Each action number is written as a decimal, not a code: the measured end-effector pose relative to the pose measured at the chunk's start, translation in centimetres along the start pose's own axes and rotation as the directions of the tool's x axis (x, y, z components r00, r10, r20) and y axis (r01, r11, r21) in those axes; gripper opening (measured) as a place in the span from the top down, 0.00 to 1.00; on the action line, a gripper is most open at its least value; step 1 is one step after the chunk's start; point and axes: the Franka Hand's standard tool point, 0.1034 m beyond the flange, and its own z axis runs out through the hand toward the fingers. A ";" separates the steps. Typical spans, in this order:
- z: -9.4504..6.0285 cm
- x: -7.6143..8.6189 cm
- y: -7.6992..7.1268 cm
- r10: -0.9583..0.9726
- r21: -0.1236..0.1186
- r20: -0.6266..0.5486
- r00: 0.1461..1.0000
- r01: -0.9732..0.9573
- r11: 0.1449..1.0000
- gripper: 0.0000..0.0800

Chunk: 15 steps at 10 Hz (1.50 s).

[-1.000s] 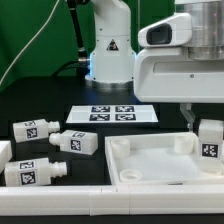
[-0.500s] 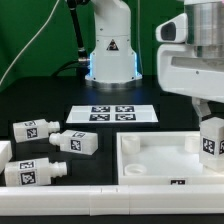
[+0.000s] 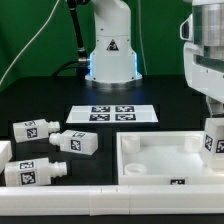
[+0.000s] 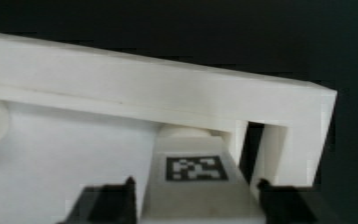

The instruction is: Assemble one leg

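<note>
Ok so this looks like the insert step: the gripper (image 4: 190,203) has its two fingers opening on opposite sides of the leg (image 3: 213,141), so I'd call it letting go of the leg, not pinching it. The leg stands upright at the tray (image 3: 150,177) corner on the exterior view's right, the one on the tray's near side. The wrist view shows the tray's raised corner wall wrapping round just past the leg's tagged face. Whether the leg's end is already in the tray's corner hole or just sitting over it, I honestly can't tell, since the wall hides that bit. Three loose legs (image 3: 78,142) lie off the tray's other side, on the exterior view's left, well apart from the action, and the marker board (image 3: 112,114) sits just beyond the tray's far edge. My guess for the next move: let go of the leg, leaving it square to the tray, then probably turn back for a new grip. Any tilt there and it'll likely jam against the tray wall.
</note>
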 end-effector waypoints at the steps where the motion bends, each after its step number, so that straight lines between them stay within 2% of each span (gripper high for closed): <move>1: 0.0 0.0 0.0 -0.044 0.000 0.000 0.999 0.044 0.999 0.39; 2: 0.0 0.1 0.0 -0.108 0.000 -0.001 0.994 0.108 0.994 0.39; 3: 0.0 0.1 0.0 -0.162 0.000 -0.001 0.987 0.162 0.987 0.24; 4: 0.0 0.1 0.0 -0.237 -0.001 -0.002 0.971 0.237 0.971 0.20; 7: 0.0 0.3 0.0 -0.451 -0.006 -0.004 0.892 0.451 0.892 0.19; 8: 0.0 0.5 0.1 -0.555 -0.019 -0.004 0.832 0.555 0.832 0.19; 9: 0.1 0.7 0.0 -0.637 -0.021 -0.008 0.771 0.637 0.771 0.19; 10: 0.2 0.9 -0.1 -0.746 -0.022 -0.018 0.665 0.746 0.666 0.19; 14: 0.1 1.2 -0.2 -0.927 -0.038 -0.011 0.374 0.927 0.374 0.19; 15: 0.1 1.2 -0.3 -0.960 -0.050 -0.010 0.279 0.959 0.280 0.19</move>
